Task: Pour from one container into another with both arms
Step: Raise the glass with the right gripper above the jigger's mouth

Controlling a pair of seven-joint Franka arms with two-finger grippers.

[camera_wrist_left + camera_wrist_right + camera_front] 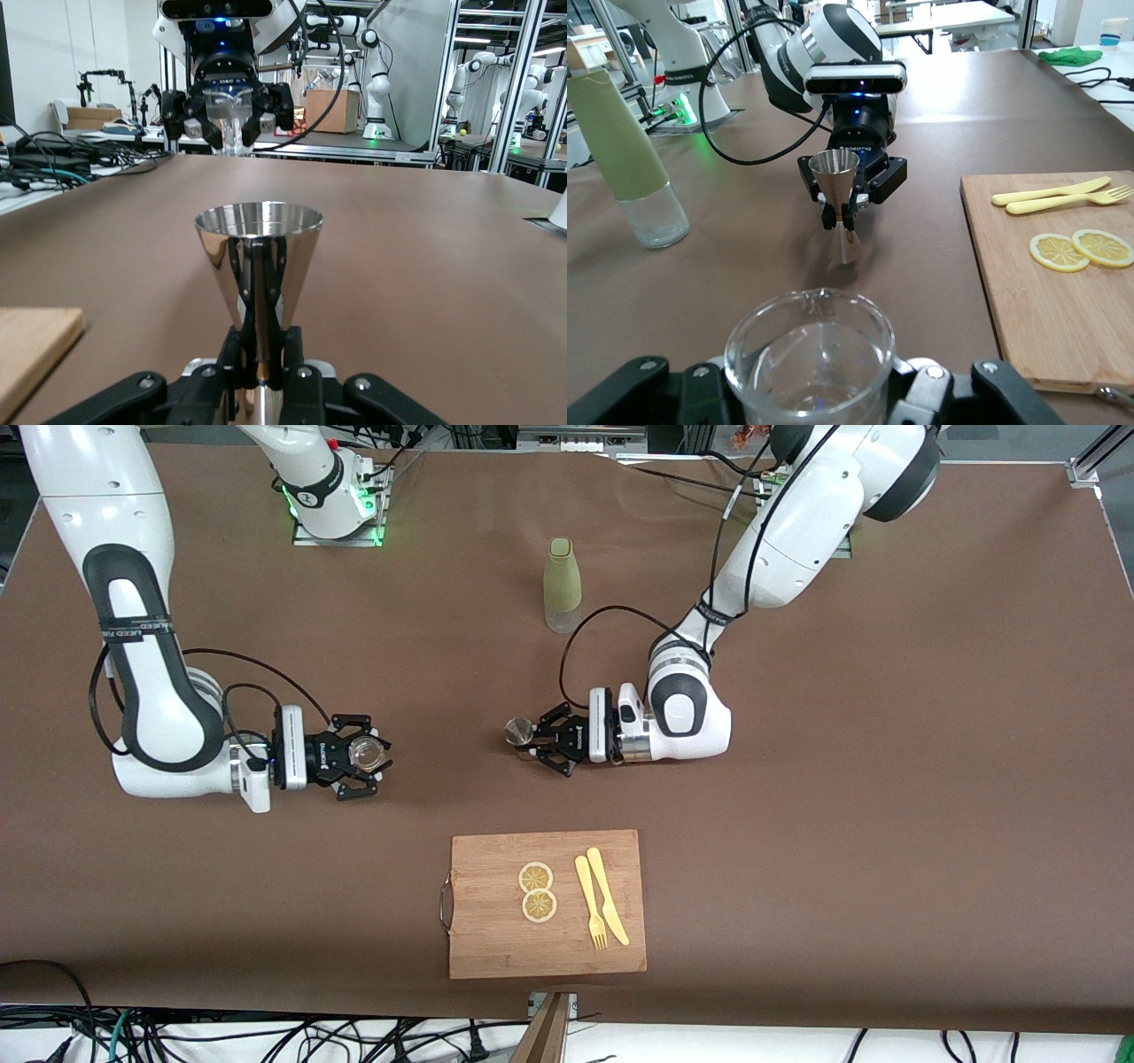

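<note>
**Two hands hold a glass and a metal cone above the brown counter**

The brown counter fills the front view, and the wooden cutting board lying near its front-camera edge serves as the landmark here.

The right arm reaches out from its base toward its own end of the counter, farther from the front camera than the board. The left arm bends down from its base to a spot just farther from the camera than the board.

A green-sleeved bottle with a clear bottom stands upright on the counter, well farther from the camera than the board and between the two arm bases.

The right hand hovers well above the counter, off the board's corner toward the right arm's end. Its fingers are closed around a clear glass beaker, held upright with the mouth up.

The left hand hangs over the counter just past the board's upper edge in the front view. It grips a shiny metal cone-shaped measuring cup by its narrow lower part, wide mouth up. The two hands face each other, well apart.

On the board lie two lemon slices, touching, and beside them a yellow plastic fork and a yellow plastic knife side by side.
</note>
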